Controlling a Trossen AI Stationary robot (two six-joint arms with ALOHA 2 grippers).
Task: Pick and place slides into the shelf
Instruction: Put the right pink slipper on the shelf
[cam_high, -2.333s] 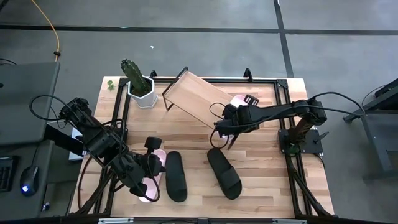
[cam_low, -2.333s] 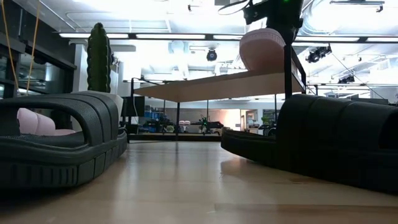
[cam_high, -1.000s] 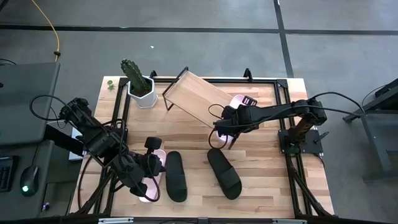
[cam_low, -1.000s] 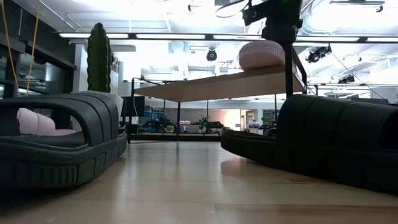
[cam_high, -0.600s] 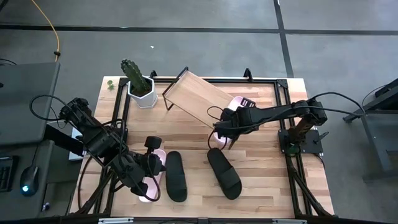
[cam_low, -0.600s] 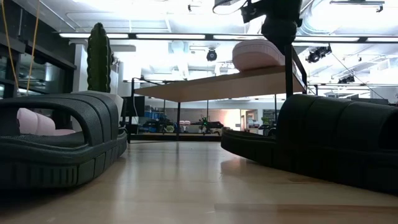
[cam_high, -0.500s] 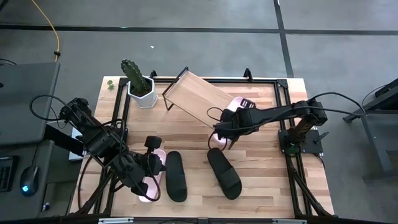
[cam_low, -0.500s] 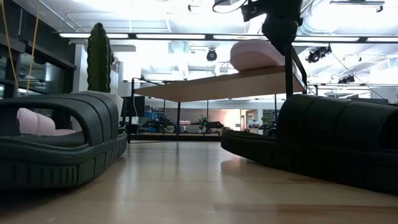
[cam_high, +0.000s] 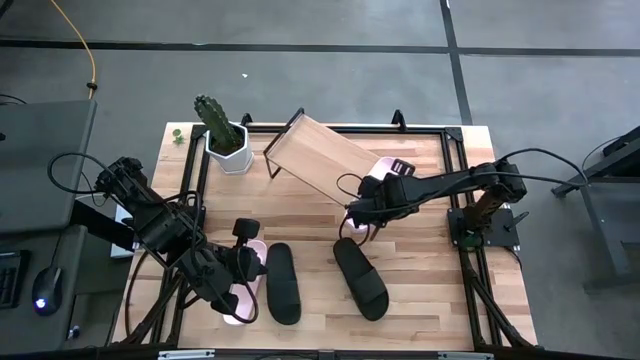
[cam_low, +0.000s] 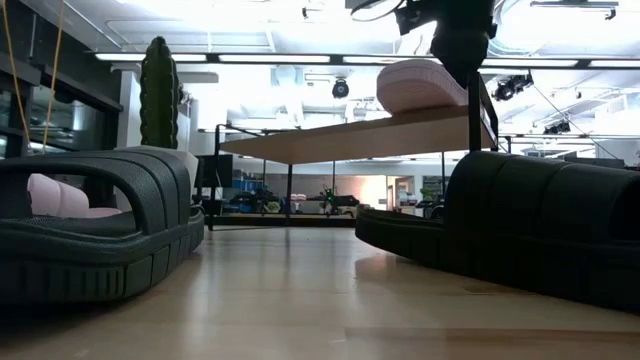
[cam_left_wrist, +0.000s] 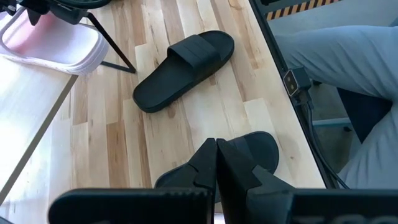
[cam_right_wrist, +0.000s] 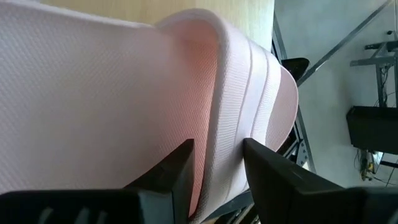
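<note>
The shelf (cam_high: 318, 158) is a slanted light-wood board on a black wire frame at the table's far middle. One pale pink slide (cam_high: 381, 166) lies at its right end, sole on the board (cam_low: 350, 135), with my right gripper (cam_high: 362, 205) part open at its strap. The second pink slide (cam_high: 243, 300) lies on the table near the left, below my shut left gripper (cam_high: 243, 250), which touches nothing I can see. Two black slides (cam_high: 282, 283) (cam_high: 360, 278) lie flat on the table near the middle. My right gripper (cam_right_wrist: 217, 149) is part open at the edge of the pink slide's wide strap (cam_right_wrist: 231, 106), one finger (cam_right_wrist: 177, 171) on each side of the strap's ridge. The fingers come from the right side, slanting down. The slide (cam_low: 420, 85) lies roughly level with its sole on the board's right end.
A cactus in a white pot (cam_high: 225, 135) stands at the far left beside the shelf. The black frame rail (cam_high: 450, 160) runs along the table's right edge. Bare wood (cam_high: 420, 260) lies near the right. In the left wrist view a person's trouser leg (cam_left_wrist: 348, 56) shows beyond the table.
My right gripper has moved slightly toward the near edge and opened partway at the pink slide. The slide has slid a little back and forth on the board's right end and stayed lying on it. The left arm has kept still.
</note>
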